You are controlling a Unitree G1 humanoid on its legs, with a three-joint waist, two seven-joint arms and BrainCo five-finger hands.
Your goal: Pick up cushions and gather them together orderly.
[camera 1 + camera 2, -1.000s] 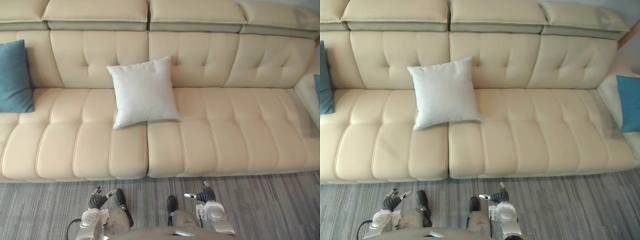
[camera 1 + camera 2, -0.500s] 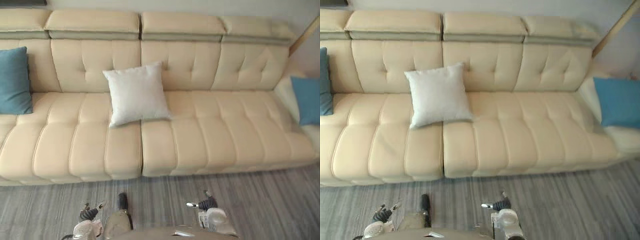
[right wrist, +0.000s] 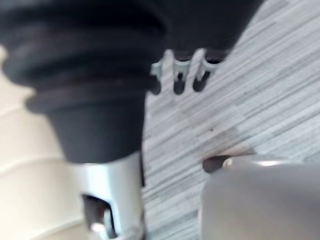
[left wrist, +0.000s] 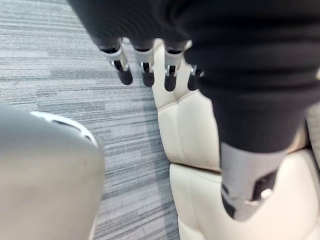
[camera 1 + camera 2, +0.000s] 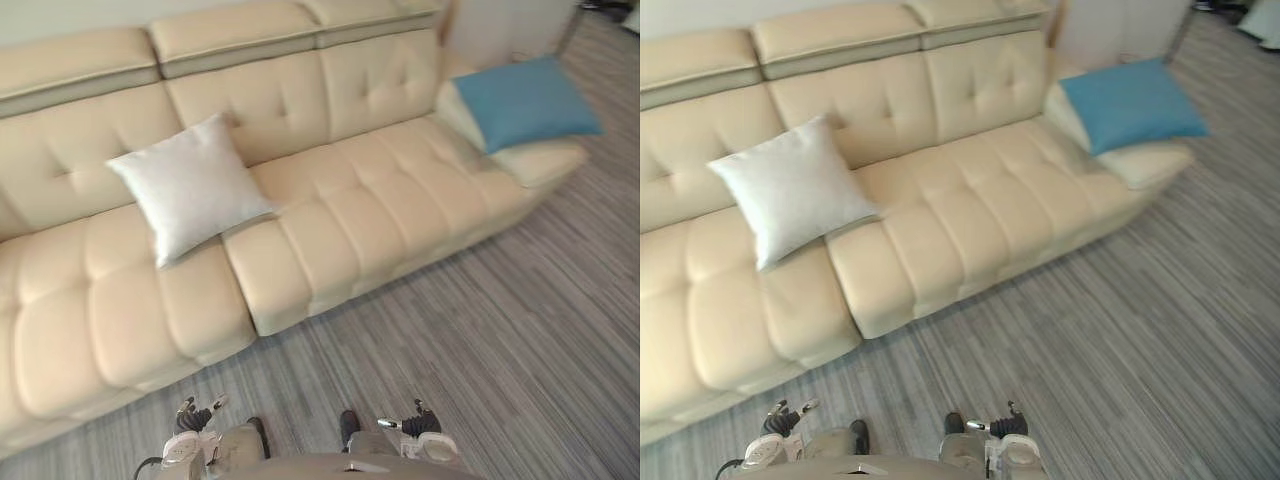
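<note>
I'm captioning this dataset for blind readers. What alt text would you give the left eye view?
A cream sofa runs diagonally above grey striped carpet, a white cushion leaning against its backrest and a blue cushion lying at its right end. The robot's left hand and right hand hang empty at the bottom edge.

A long cream leather sofa [image 5: 340, 220] runs aslant, its back tufted with buttons and topped by padded headrests [image 5: 230, 30]. The seat is stitched into panels and split by a seam near the middle. Grey striped carpet floor [image 5: 500, 340] lies before it. A pale panel [image 5: 500, 30] stands behind the sofa's far end.
</note>
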